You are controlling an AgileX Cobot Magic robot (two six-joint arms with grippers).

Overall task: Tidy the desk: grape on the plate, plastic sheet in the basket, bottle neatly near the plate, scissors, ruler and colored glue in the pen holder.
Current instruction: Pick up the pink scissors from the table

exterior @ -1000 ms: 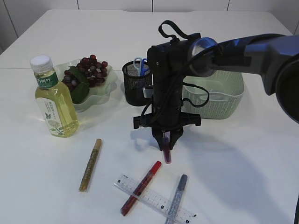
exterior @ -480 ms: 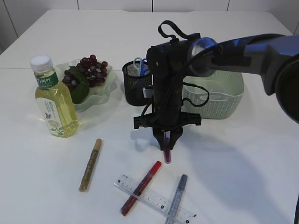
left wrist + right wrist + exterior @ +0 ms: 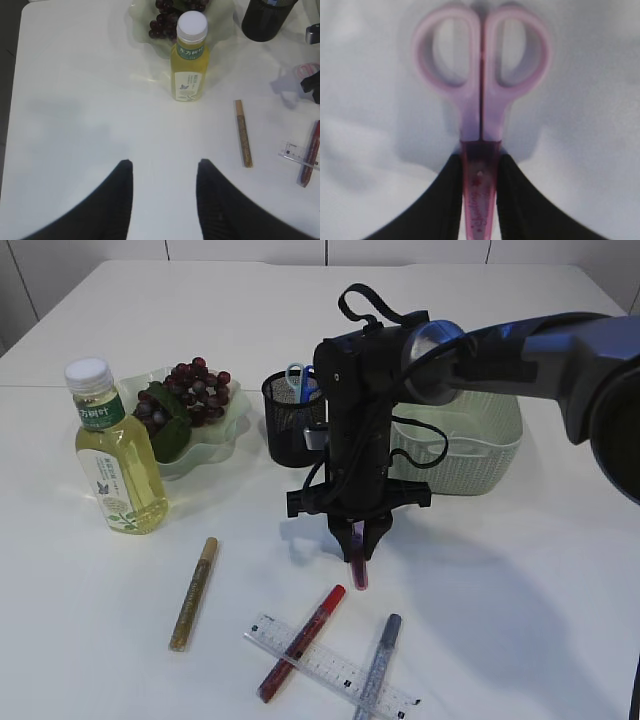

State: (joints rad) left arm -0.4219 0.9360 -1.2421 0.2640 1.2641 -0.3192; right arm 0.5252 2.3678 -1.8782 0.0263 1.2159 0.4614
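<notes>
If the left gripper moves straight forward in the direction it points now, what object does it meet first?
Most likely the bottle: it stands upright straight ahead of the open left gripper, with only bare table between them. The plate of grapes lies behind it. Depth is uncertain.

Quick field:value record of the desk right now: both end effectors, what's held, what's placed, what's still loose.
right end effector: shut on pink scissors, near the tabletop
left end effector: open, holding nothing
grapes: on plate
bottle: upright beside plate
pen holder: blue-handled scissors inside
loose: gold, red, silver glue pens; ruler
</notes>
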